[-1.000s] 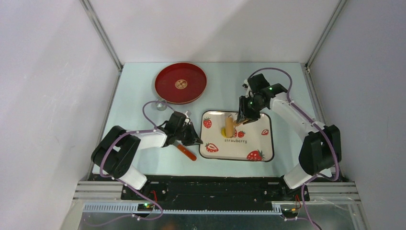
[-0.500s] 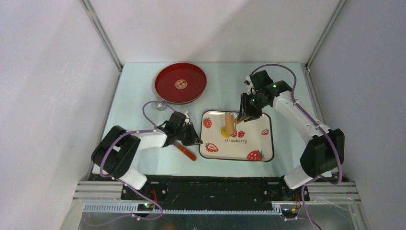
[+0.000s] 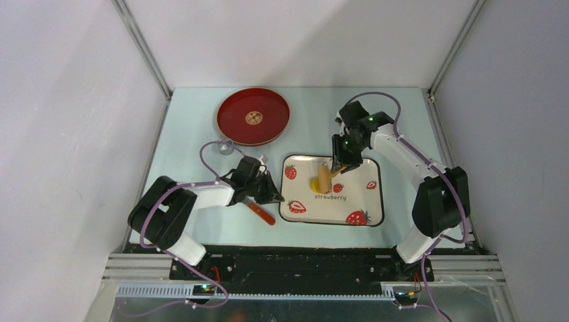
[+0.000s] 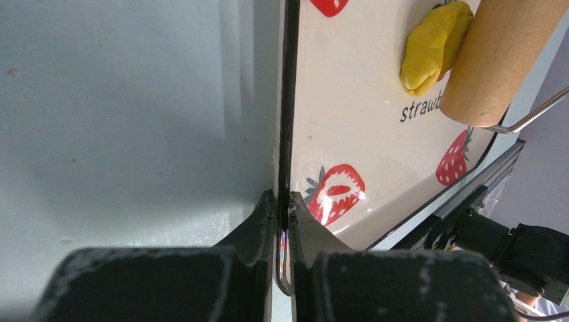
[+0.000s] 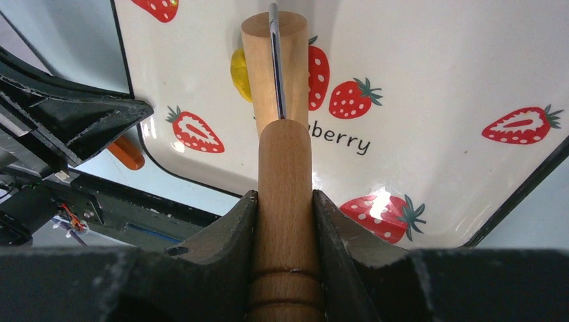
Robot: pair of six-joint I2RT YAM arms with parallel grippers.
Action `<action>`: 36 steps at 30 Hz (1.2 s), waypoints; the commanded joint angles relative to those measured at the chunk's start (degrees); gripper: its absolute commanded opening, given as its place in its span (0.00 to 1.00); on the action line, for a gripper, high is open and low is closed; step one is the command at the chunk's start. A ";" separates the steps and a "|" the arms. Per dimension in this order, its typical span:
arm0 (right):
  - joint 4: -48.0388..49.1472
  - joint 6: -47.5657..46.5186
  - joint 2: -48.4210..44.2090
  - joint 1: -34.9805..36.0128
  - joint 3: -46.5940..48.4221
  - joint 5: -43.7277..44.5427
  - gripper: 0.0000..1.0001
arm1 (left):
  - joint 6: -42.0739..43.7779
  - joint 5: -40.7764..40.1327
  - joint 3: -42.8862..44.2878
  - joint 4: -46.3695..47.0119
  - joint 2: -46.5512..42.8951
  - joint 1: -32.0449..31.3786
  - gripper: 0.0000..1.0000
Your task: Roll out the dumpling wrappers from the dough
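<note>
1. My right claw is closed part-way round the wooden handle of the roller, with a finger pressed to each side and no gap showing.
2. My left claw is nearly shut, pinching the thin left rim of the tray to pin it to the table.
3. A metal wire runs from the handle to the roller's drum, which lies on the tray left of its middle.
4. The dough lies on the tray against the drum's left side, touching it. It is a thick yellow lump rather than a sheet, and nothing thin and round lies on the tray yet.
5. I judge the dough soft and light. It should yield under the drum, and it may stick to the wood or slide on the glossy tray.
6. I would not take hold of the dough at all, since pinching would only dent it. The right place to hold is the handle, as I hold it now, pressing down through the drum.
7. The tray looks stiff and slick, so the rim grip matters. If it slips, the whole tray may skate under the roller.
8. Well apart from the work, a red plate sits at the table's far left, and an orange-handled tool lies just beside the tray's left edge.
</note>
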 commanded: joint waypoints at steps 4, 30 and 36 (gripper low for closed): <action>1.98 -0.17 1.41 0.87 -0.22 3.06 0.00 | 1.15 -2.06 -0.37 -1.74 0.90 -0.13 0.00; 0.69 -0.22 3.47 0.31 -4.17 9.68 0.00 | 1.01 -2.13 -0.36 -1.74 0.84 -0.09 0.00; 0.68 -0.20 3.73 -0.61 -5.72 10.94 0.00 | 1.02 -2.19 -0.36 -1.74 0.90 -0.10 0.00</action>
